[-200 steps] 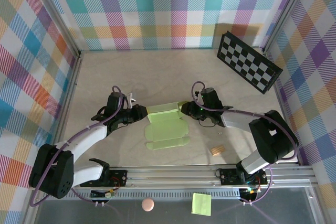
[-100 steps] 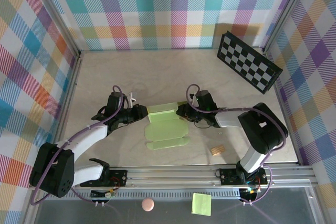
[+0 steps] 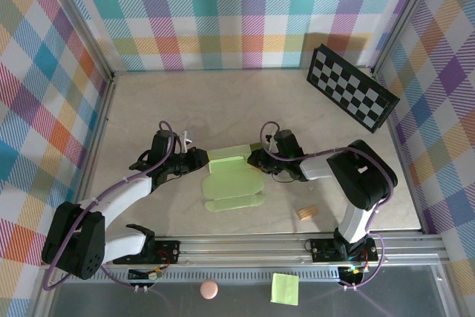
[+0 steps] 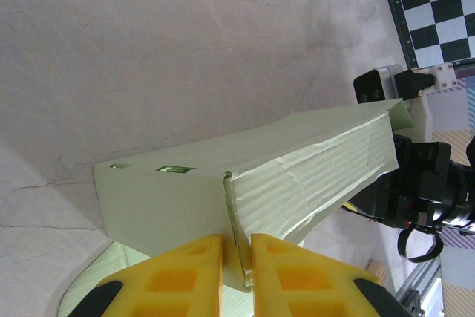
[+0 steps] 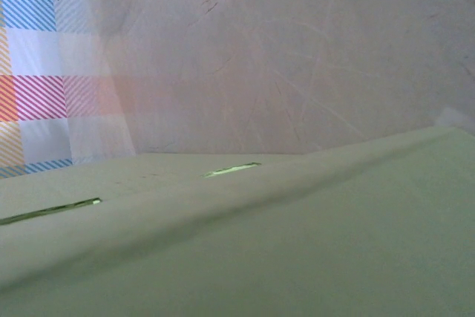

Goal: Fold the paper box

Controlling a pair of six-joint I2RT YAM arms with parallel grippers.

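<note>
Paper box (image 3: 231, 180) at the middle of the bench (image 3: 185, 109), far panel raised into a hollow ridge, remaining flaps flat toward the near edge. Left jaws pinched almost closed on the ridge's left edge; right jaws at its right end, grip impossible to tell. Best to hold the left pinch firm and press evenly along the crease, avoiding twist or tear.

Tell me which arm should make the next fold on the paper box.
Right, I'd say. The left gripper is pinched shut on the raised left end of the paper box, a good anchor. The right gripper sits at the opposite end, grip unclear, likelier free to push.
</note>
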